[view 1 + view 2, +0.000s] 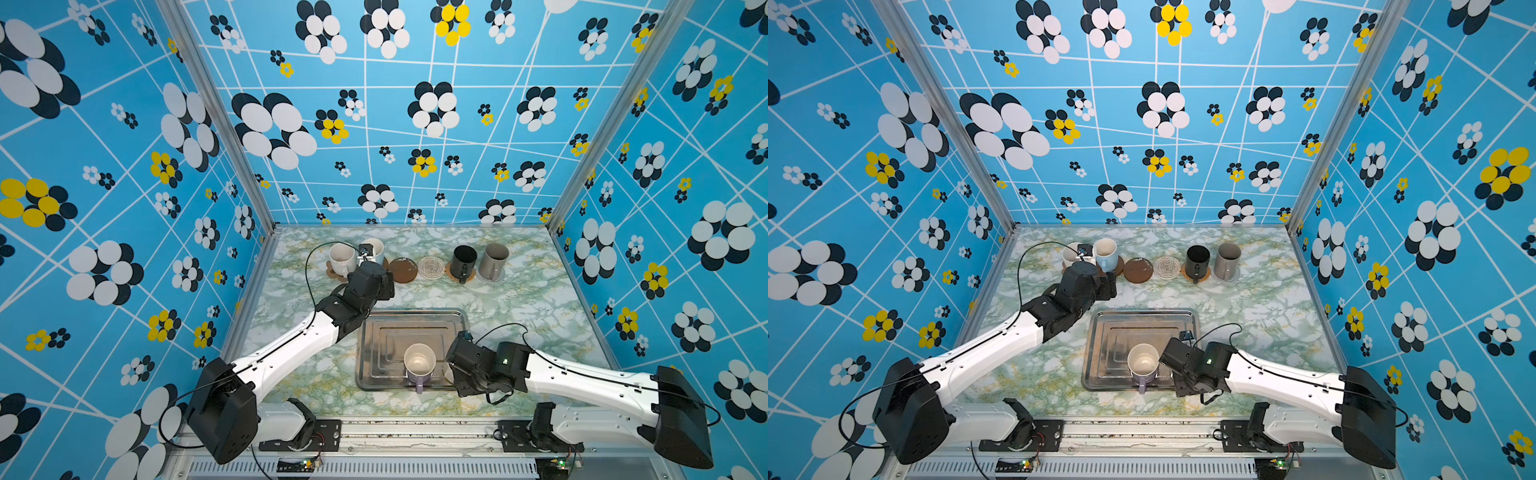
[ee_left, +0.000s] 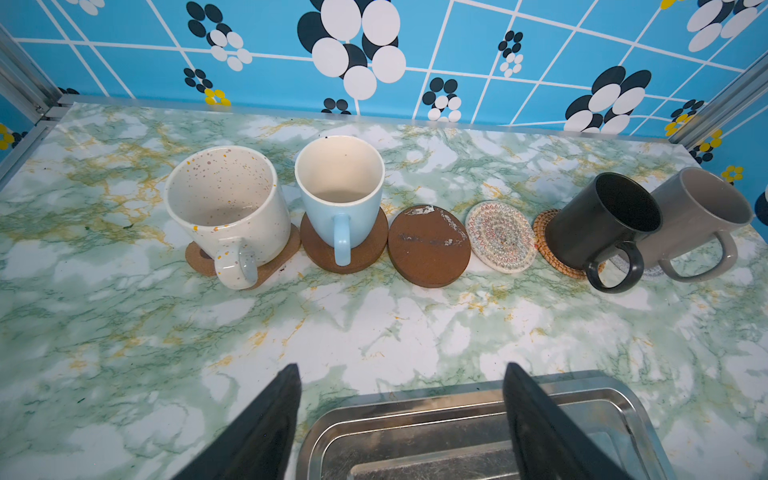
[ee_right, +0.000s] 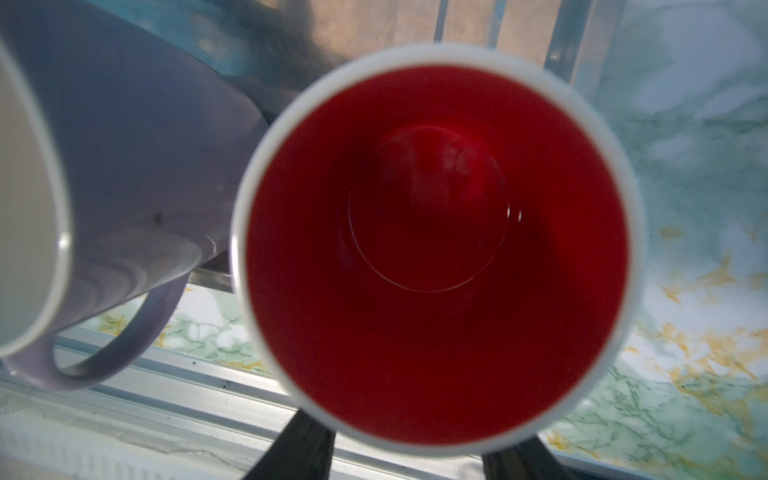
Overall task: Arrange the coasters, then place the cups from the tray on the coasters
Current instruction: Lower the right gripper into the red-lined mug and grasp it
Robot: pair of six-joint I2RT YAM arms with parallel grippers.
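Note:
Along the back stand a white speckled mug (image 2: 226,199) on the paw coaster (image 2: 199,257), a light blue mug (image 2: 340,195) on a brown disc (image 2: 316,249), a bare brown disc (image 1: 402,270), a bare crochet coaster (image 1: 434,267), a black mug (image 1: 464,259) on rattan (image 2: 544,241) and a grey mug (image 1: 493,259). My left gripper (image 2: 401,370) hangs open and empty over the tray's (image 1: 374,332) far left corner. On the tray stand the lilac mug (image 1: 419,365) and the red-inside mug (image 3: 436,249). My right gripper (image 3: 409,457) is at that mug, fingertips hidden under its rim.
Patterned blue walls with aluminium posts (image 1: 253,199) close in the marble table (image 1: 519,316) on three sides. A metal rail (image 1: 415,432) with both arm bases runs along the front edge. The left arm (image 1: 291,345) slants across the table's left half.

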